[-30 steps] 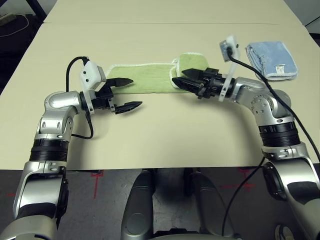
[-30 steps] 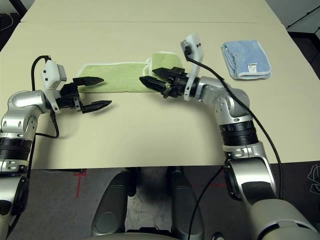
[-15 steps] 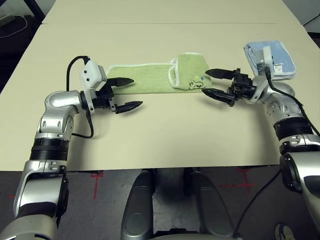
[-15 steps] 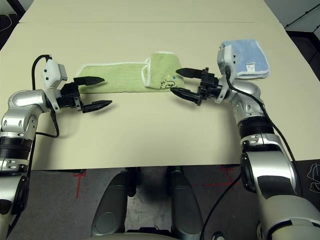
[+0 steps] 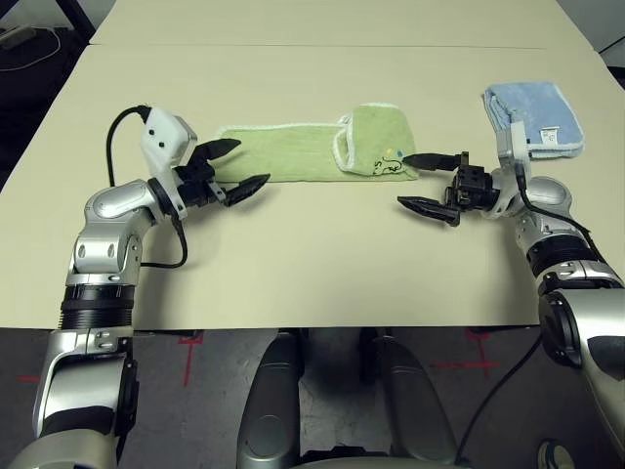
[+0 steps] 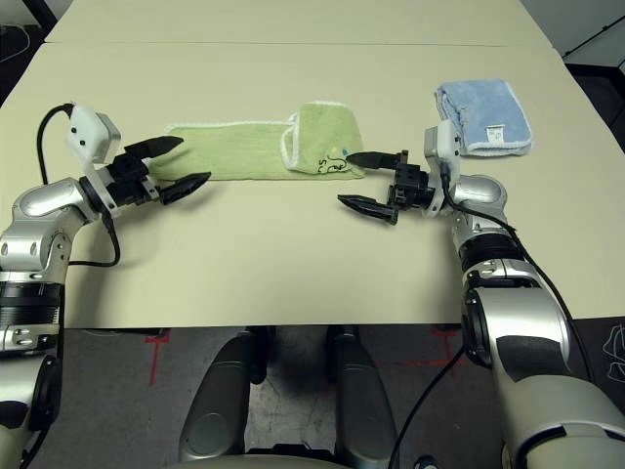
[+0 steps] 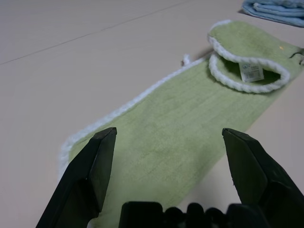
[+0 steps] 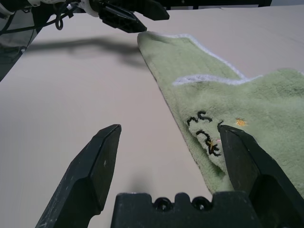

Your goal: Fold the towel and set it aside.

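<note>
Left gripper [image 5: 237,165] is still moving above the towel's left end, both jaws spread, empty.

- Table [image 5: 322,274]: matte beige top, spans nearly the full width of both eye views.
- Thin seam line [image 5: 391,46] runs across the top near the far edge.
- Floor [image 5: 195,391] beyond the near table edge: dark grey, red tape marks [image 5: 187,344] on it.
- Dark floor also at the far left corner, with a pale cable [image 5: 24,37] lying there.
- Lighting even, soft shadows on the top.
</note>
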Robot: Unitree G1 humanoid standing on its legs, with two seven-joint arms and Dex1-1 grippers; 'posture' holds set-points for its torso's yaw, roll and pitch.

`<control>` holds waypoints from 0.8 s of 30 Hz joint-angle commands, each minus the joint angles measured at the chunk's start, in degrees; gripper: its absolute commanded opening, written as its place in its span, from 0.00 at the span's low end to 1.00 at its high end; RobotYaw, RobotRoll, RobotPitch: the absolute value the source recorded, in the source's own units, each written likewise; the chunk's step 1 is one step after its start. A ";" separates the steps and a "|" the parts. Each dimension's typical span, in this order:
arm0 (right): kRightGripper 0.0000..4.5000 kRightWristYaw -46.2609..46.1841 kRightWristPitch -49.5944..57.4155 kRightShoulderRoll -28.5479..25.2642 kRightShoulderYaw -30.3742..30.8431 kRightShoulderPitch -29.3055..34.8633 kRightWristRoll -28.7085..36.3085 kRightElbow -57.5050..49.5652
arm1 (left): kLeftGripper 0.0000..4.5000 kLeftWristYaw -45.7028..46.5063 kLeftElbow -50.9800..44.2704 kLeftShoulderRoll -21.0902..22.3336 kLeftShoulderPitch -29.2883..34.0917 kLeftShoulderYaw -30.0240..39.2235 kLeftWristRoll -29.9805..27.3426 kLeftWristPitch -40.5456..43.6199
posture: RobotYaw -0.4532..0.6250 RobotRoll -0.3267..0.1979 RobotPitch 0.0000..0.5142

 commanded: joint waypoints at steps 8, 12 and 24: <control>0.99 1.38 -0.93 1.00 -0.93 -0.34 -1.75 1.12 | 1.00 6.08 -4.56 2.80 -4.40 8.49 -17.13 37.84 | 0.54 0.62 0.50; 0.99 1.28 -0.92 0.98 -0.93 -0.22 -2.11 1.26 | 1.00 10.33 -4.52 2.50 -4.64 12.36 -20.96 49.55 | 0.54 0.62 0.50; 0.99 0.69 -0.54 0.73 -1.03 -0.53 -2.84 1.28 | 1.00 19.05 1.18 0.87 -6.28 19.21 -21.21 61.50 | 0.53 0.62 0.50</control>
